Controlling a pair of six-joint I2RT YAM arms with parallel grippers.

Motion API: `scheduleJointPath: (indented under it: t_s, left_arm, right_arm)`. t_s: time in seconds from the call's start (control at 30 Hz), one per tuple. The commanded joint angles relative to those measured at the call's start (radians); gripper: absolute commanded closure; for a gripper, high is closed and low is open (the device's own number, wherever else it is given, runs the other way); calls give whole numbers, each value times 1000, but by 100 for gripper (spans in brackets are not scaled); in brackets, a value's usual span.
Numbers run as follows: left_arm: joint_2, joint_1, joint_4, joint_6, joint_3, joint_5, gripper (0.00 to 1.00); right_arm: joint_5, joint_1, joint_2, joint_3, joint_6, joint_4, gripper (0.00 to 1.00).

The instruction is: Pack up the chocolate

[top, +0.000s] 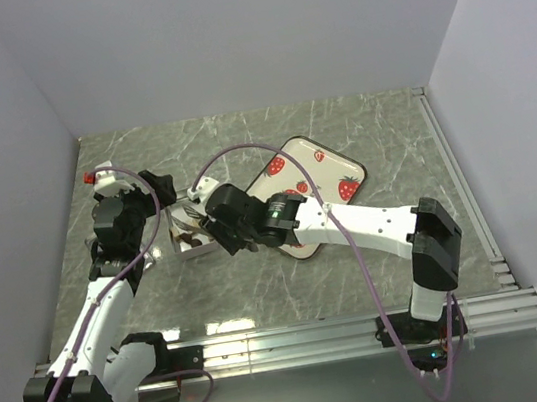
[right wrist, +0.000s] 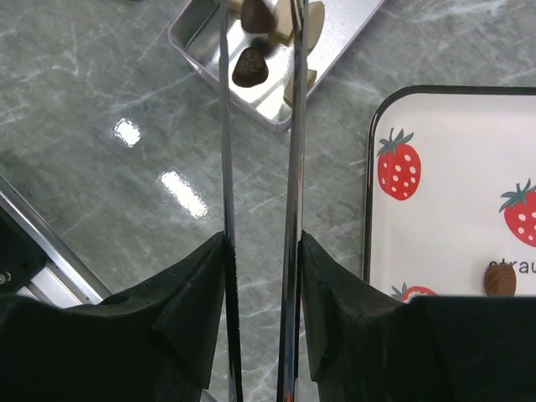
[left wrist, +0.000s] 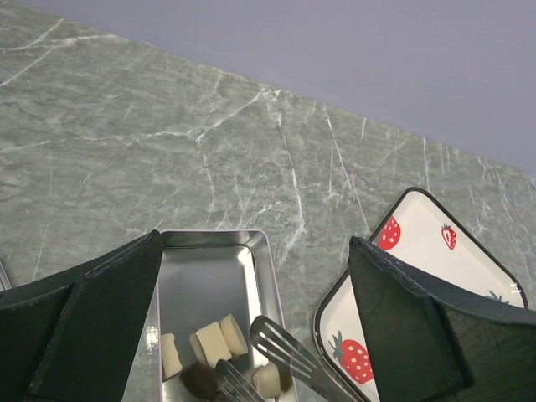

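Observation:
The chocolate lies in a small metal tin (left wrist: 205, 276): cream pieces (left wrist: 213, 342) and a dark piece (left wrist: 199, 381) at its near end. The right wrist view shows more dark pieces (right wrist: 249, 67) in the tin (right wrist: 197, 38). One brown piece (right wrist: 500, 279) sits on the strawberry tray (right wrist: 452, 167). My right gripper (right wrist: 261, 251) holds metal tongs (right wrist: 297, 126), whose slotted tips (left wrist: 285, 347) reach into the tin, spread a little apart. My left gripper (left wrist: 255, 243) hangs open above the tin's far end, holding nothing.
The strawberry tray (top: 310, 174) lies right of the tin (top: 192, 241) on the marble table, partly under my right arm. A small red object (top: 89, 175) sits at the far left. Grey walls close in the table on three sides.

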Motion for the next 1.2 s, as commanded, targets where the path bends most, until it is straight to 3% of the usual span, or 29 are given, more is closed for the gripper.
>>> scheduleJointPath:
  t_s: [0.0,0.57,1.17]
  left_arm:
    - [-2,-5,38,-2,40,8,1]
    - [-2,-7,35,-1,42,7,1]
    - [6,-8,33,-1,43,10,1]
  right_arm:
    - [3,7,-21,55,-16,20,53]
    - [65,7,-99,-49,13,29,53]
    - [171,-56,-371,-365,99,42,53]
